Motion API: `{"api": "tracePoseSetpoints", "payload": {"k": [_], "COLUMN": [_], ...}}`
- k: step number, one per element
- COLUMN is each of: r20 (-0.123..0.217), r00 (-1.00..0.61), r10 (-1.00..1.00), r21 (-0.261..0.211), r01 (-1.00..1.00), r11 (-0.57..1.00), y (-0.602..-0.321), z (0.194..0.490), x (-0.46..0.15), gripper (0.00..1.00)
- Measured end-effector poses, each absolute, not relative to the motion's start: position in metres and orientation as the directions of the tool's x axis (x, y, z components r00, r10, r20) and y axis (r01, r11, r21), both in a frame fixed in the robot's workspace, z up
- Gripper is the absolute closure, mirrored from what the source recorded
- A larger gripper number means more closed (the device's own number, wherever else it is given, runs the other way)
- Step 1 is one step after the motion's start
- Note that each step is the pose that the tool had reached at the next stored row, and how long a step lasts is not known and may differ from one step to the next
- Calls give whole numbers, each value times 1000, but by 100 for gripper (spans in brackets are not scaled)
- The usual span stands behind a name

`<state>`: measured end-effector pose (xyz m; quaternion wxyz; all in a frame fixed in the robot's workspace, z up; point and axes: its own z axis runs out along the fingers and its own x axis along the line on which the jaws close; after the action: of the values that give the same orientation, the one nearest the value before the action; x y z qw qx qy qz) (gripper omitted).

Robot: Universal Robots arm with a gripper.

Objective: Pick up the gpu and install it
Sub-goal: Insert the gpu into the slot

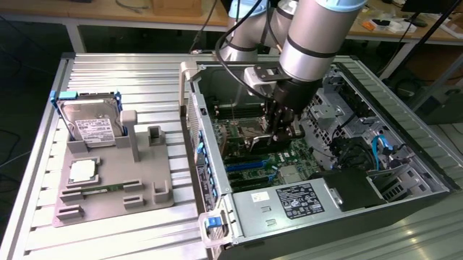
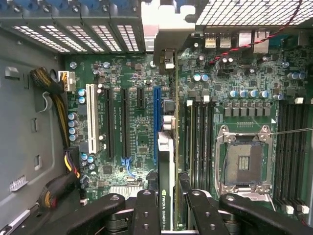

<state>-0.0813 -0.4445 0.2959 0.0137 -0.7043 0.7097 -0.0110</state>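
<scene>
My gripper (image 2: 167, 188) is shut on the gpu (image 2: 165, 156), a thin black card seen edge-on with a white-lettered label between the fingers (image 2: 146, 205). The card's silvery bracket (image 2: 168, 22) reaches toward the case's rear slot openings. It runs lengthwise just beside the long blue slot (image 2: 156, 112) on the green motherboard (image 2: 132, 132); whether it touches the slot I cannot tell. In the exterior view the gripper (image 1: 279, 134) is lowered inside the open computer case (image 1: 210, 141), over the motherboard's middle.
An empty processor socket (image 2: 243, 161) and memory slots (image 2: 200, 137) lie beside the card. Yellow-black cable bundles (image 2: 61, 117) hang by the case wall. Outside the case, a grey fixture (image 1: 108, 184) holds a hard drive in a blue frame (image 1: 88, 122) and a green memory stick (image 1: 101, 189).
</scene>
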Motion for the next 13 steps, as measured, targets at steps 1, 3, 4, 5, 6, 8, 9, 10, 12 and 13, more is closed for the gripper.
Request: {"api": "tracePoseSetpoints", "payload": {"k": [1,3,4,5,6,8,9,10,12,13], "r20": [-3,-1,-1,0,2,4,5,7,9,10], "r00": [-8,-9,-10,-10,-11,-11,-11,-12,-13,-14], "r10": [-1000,-1000,-1000,-1000,-1000,-1000,-1000,-1000,-1000,-1000], "r21": [-35,-35,-35,-35,-35,-35,-35,-35,-35,-35], "r01": [-999,-999,-999,-999,-999,-999,-999,-999,-999,-999], "r11": [8,9,10,10,10,11,11,11,13,14], "y": [-445,-447,-447,-448,-448,-449,-450,-451,-452,-452], "z": [295,294,293,293,292,292,291,291,290,290], "x": [-81,-81,-81,-81,-81,-82,-82,-82,-82,-82], "gripper": [73,73,73,73,73,73,73,73,73,73]}}
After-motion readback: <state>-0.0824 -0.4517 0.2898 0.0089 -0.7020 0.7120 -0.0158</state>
